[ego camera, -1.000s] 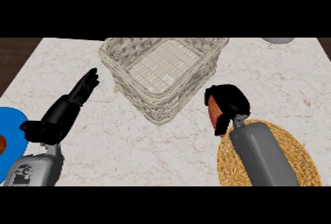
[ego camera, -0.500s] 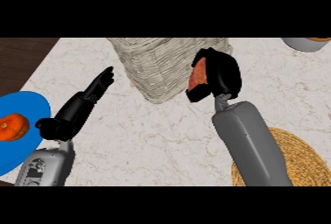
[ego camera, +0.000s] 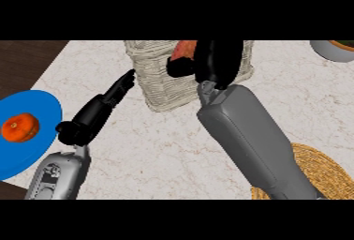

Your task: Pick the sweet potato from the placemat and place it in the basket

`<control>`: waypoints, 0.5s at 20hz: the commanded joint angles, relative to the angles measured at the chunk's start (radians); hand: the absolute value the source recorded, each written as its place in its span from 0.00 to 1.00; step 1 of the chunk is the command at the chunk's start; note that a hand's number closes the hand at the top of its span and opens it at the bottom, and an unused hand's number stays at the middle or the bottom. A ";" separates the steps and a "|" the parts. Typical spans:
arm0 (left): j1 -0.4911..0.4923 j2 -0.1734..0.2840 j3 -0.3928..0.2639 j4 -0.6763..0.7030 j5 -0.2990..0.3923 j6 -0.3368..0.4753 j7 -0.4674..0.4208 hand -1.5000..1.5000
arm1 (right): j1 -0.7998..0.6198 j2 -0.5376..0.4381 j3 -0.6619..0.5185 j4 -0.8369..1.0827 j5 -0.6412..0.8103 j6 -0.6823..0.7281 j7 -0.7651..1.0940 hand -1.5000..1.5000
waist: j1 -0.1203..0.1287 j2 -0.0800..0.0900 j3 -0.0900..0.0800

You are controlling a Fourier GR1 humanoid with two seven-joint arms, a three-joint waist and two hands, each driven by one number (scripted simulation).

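- Right hand (ego camera: 214, 58) curls round sweet potato (ego camera: 184, 48), over the basket (ego camera: 162, 79).
- Potato mostly hidden, seemingly above basket's rim.
- Left hand (ego camera: 104, 105), fingers straight, left of basket.
- Placemat (ego camera: 314, 164) well below-right of basket.

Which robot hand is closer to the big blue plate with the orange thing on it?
The left. The left robot hand shows just right of the round blue plate, fingers straight. The right robot hand is far off, over the woven wicker basket, curled round the orange sweet potato.

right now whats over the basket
The right hand hangs over the basket, curled round the sweet potato. The picture's top edge cuts off the basket's inside.
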 commanded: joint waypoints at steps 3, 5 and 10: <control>-0.024 0.001 0.006 0.026 -0.011 0.010 0.000 0.50 | -0.186 0.001 0.072 0.109 0.084 -0.056 0.295 1.00 | -0.010 0.007 -0.005; -0.034 -0.003 0.006 0.035 -0.011 0.012 0.005 0.50 | -0.243 0.001 0.077 0.147 0.096 -0.046 0.339 1.00 | -0.019 0.010 -0.005; -0.025 0.000 0.010 0.046 -0.020 0.018 -0.016 0.50 | -0.338 0.001 0.066 0.239 0.131 -0.074 0.419 1.00 | -0.027 0.017 -0.003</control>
